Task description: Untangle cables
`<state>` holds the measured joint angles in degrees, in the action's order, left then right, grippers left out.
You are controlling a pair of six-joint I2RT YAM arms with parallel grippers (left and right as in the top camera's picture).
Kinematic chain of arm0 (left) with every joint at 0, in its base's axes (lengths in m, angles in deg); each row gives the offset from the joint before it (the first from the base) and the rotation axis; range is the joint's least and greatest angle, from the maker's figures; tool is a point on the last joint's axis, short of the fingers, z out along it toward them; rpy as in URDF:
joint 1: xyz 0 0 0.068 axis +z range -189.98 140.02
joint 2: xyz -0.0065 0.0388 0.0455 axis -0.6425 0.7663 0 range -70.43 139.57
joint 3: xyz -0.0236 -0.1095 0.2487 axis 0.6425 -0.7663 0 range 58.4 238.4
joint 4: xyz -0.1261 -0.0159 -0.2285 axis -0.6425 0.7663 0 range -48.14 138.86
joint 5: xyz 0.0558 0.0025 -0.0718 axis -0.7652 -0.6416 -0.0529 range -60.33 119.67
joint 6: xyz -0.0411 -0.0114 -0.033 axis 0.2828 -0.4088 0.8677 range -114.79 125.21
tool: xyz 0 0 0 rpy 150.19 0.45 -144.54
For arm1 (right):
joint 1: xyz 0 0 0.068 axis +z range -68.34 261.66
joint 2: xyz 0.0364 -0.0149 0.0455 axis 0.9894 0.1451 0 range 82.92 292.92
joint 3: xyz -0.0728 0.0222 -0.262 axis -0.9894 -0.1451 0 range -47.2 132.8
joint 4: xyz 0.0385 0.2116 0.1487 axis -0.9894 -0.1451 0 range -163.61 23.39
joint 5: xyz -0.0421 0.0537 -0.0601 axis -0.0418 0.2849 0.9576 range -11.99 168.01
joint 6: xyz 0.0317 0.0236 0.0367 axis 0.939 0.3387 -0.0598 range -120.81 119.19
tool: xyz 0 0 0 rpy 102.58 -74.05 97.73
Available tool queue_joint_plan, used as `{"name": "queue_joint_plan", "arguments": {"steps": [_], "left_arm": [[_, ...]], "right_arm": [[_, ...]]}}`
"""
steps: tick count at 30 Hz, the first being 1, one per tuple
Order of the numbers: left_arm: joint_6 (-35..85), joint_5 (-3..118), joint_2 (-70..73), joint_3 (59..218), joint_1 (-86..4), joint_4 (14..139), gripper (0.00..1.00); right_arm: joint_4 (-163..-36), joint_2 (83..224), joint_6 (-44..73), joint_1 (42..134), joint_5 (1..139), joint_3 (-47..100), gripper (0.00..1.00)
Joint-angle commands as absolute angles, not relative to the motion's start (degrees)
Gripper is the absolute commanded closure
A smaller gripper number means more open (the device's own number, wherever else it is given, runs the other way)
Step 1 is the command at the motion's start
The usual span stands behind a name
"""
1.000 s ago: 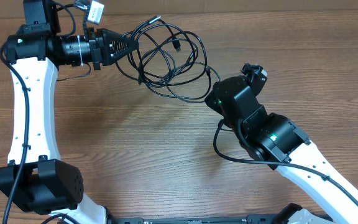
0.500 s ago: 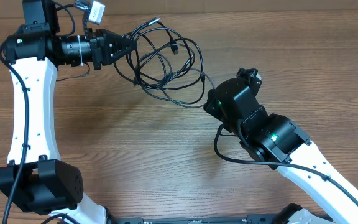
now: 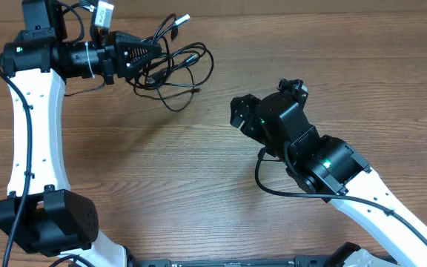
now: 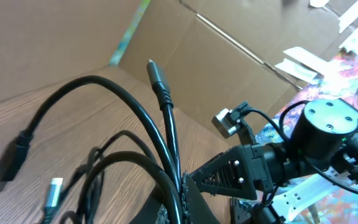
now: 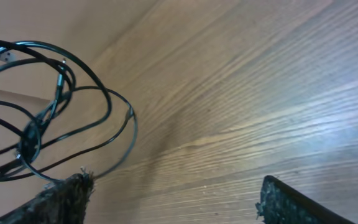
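The cables [image 3: 178,68] hang as one tangled bunch of thin black loops at the far left of the table. My left gripper [image 3: 156,54] is shut on them where the strands meet. One silver-tipped plug [image 3: 183,18] sticks up above the bunch. The left wrist view shows thick strands [image 4: 165,118] running up from between the jaws of my left gripper [image 4: 182,202], and a silver plug [image 4: 53,190] lower left. My right gripper [image 3: 240,111] stands open and apart from the bunch, to its right. In its wrist view the loops [image 5: 73,121] lie ahead on the left, and nothing sits in my right gripper [image 5: 176,196].
The wooden table [image 3: 161,178] stretches between the two arms. A cardboard wall [image 3: 288,6] runs along the back edge. The left arm's base [image 3: 47,226] stands at the front left, and the right arm's body [image 3: 332,167] crosses the front right.
My right gripper has opened and let go of the strand it was pulling. The stretched loops have sprung back left and bunched at my left gripper, which lifted slightly.
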<state>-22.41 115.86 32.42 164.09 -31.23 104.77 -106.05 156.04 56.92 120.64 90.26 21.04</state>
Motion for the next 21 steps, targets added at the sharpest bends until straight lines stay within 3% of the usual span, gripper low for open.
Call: {"name": "queue_joint_plan", "arguments": {"steps": [1, 5, 13, 21], "left_arm": [[-24.55, 120.3, 30.41, 165.07, -31.03, 104.86, 0.96], [-24.38, 120.3, 30.41, 165.07, -31.4, 106.32, 0.96], [-24.38, 120.3, 30.41, 165.07, -34.24, 109.21, 0.96], [-24.42, 120.28, 30.41, 165.07, -36.17, 109.28, 0.96]], "right_arm": [[-104.89, 154.93, 55.92, 120.42, 90.76, 21.87, 0.12], [-103.71, 154.93, 53.12, 120.42, 90.87, 21.87, 0.12], [-96.67, 154.93, 36.71, 120.42, 92.51, 21.87, 0.09], [-96.67, 154.93, 34.46, 120.42, 90.65, 21.87, 0.09]]}}
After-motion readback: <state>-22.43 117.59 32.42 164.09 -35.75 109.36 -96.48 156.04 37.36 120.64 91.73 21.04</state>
